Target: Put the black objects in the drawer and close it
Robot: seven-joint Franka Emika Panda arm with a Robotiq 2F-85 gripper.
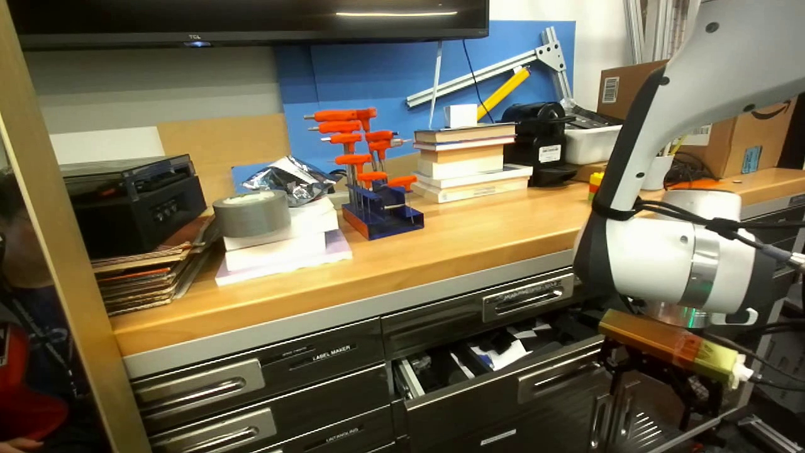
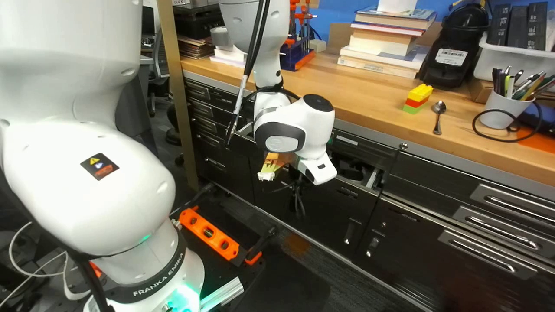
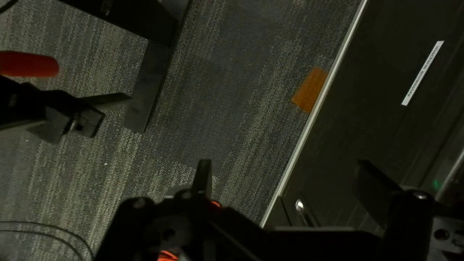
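Observation:
The drawer (image 1: 465, 412) is pulled open below the bench in an exterior view. Black surfaces and pale pieces show inside it. It also shows open in an exterior view (image 2: 364, 200), partly behind the arm. I cannot pick out separate small black blocks; inside the drawer, dark shapes blend together. My gripper (image 1: 651, 412) hangs pointing down, in front of the drawer's right end in that exterior view, below the bench top. In the wrist view the gripper (image 3: 286, 177) has its fingers wide apart with nothing between them, above the carpet and a dark cabinet front.
The wooden bench top (image 1: 478, 233) overhangs the drawers and bears books (image 1: 471, 160), a hex key stand (image 1: 383, 217) and grey tape (image 1: 251, 214). A toy brick stack (image 2: 417, 99), a spoon (image 2: 438, 117) and a pen cup (image 2: 503, 108) stand there too. An orange level (image 2: 209, 233) lies by the robot base.

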